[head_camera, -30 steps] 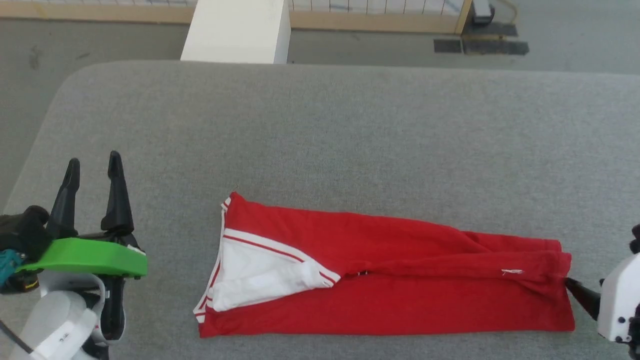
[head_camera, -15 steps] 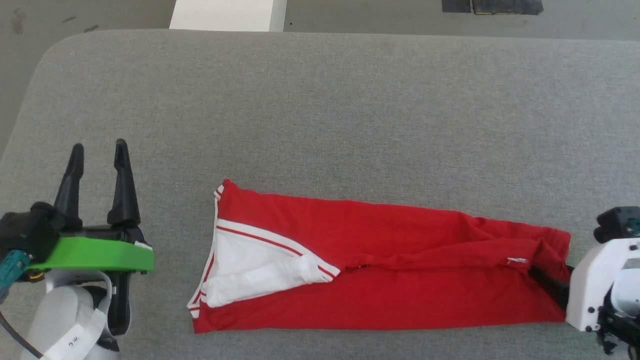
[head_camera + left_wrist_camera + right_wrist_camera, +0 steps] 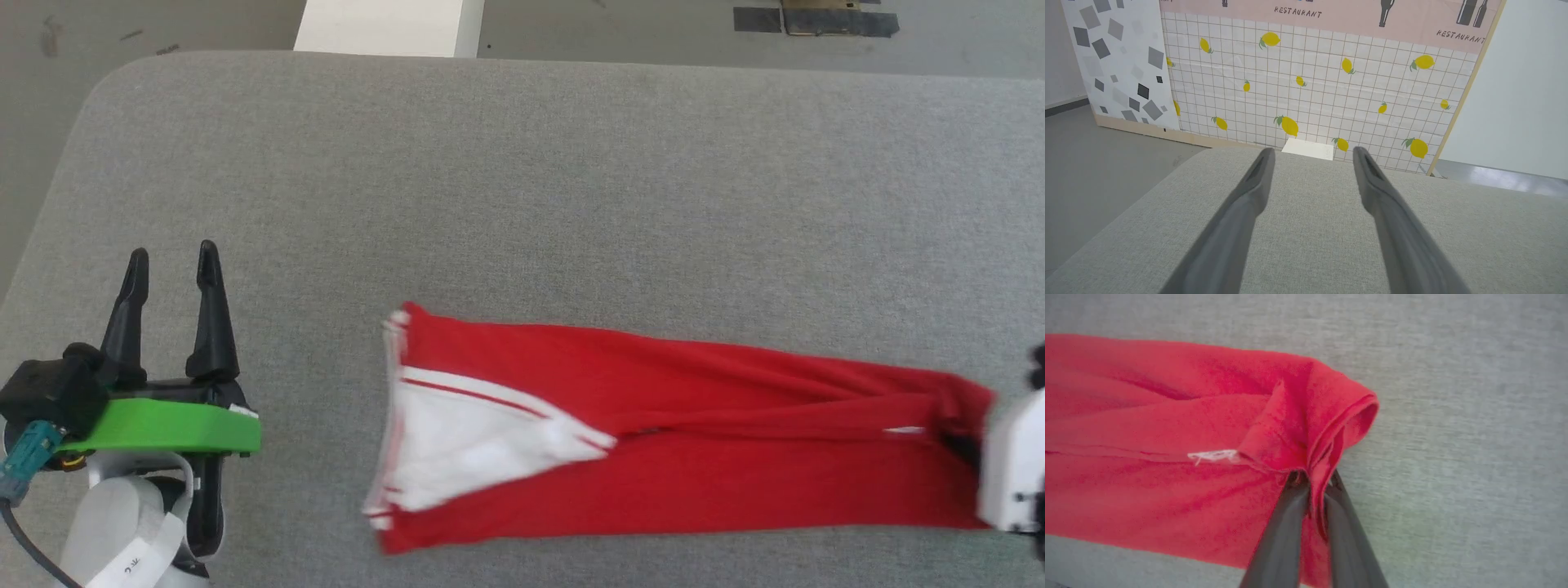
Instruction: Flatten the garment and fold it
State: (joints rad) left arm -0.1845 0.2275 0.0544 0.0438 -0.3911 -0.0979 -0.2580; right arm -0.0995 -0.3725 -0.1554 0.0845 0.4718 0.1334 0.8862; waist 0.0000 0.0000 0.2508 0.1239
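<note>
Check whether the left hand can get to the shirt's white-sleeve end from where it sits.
Probably yes: the left hand is open, and bare grey padding lies between it and the garment at its white sleeve; nothing stands in the way.

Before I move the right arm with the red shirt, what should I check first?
1. Right gripper shut on the garment at its right end: ok.
2. Every layer of that end caught in the pinch: cannot tell.
3. Left gripper open and off the cloth: ok.
4. Garment lying flat: not ok, it is creased near the grip and the white sleeve is folded in.
5. Free room on the grey table beyond the garment: ok.
</note>
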